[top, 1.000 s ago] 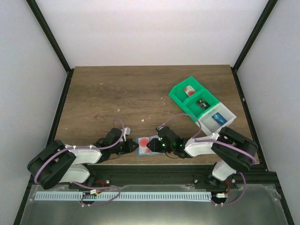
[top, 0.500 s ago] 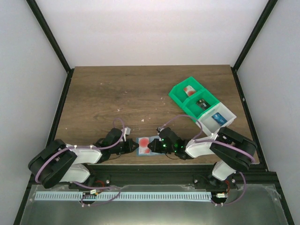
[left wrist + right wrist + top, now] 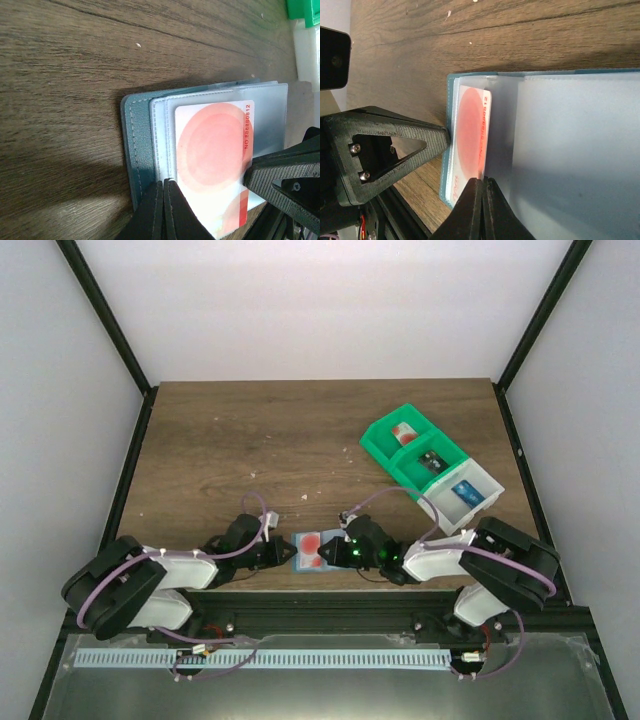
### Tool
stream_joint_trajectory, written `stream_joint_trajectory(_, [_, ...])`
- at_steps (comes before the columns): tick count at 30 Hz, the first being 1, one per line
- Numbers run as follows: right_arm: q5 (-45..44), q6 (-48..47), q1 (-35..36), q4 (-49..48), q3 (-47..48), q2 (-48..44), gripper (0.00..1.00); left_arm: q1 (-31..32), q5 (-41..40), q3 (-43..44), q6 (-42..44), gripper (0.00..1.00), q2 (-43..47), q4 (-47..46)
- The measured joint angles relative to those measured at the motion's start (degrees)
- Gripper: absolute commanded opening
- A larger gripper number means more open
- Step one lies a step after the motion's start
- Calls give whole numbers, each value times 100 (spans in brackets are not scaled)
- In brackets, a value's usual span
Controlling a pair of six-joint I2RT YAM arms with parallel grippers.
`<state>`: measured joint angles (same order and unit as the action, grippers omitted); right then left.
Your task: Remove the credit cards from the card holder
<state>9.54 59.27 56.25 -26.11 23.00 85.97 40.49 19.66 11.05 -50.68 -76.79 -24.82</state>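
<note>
The light-blue card holder [image 3: 309, 539] lies open near the table's front edge, with clear sleeves [image 3: 270, 107]. A white credit card with a pinkish-red circle [image 3: 215, 152] lies on its left half and also shows in the right wrist view [image 3: 469, 132]. My left gripper [image 3: 288, 556] comes in from the left, jaws closed at the holder's sleeve edge [image 3: 159, 145] beside the card. My right gripper [image 3: 334, 553] comes in from the right, jaws pressed together on the card's edge [image 3: 483, 178]. Other cards are hidden.
A green-and-white compartment bin [image 3: 386, 447] with small items stands at the back right. The holder lies close to the table's front edge [image 3: 300, 587], with the black rail just below. Both arms lie low along that edge.
My right arm has shifted slightly right and lower, its gripper staying at the holder. The left arm and the holder have barely moved.
</note>
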Motion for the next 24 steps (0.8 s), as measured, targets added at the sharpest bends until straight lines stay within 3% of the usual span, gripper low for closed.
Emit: stream_joint_trajectory(24, [-57,59,-179,168,-481,-964,1,0,15,9,24,0,-170,-225])
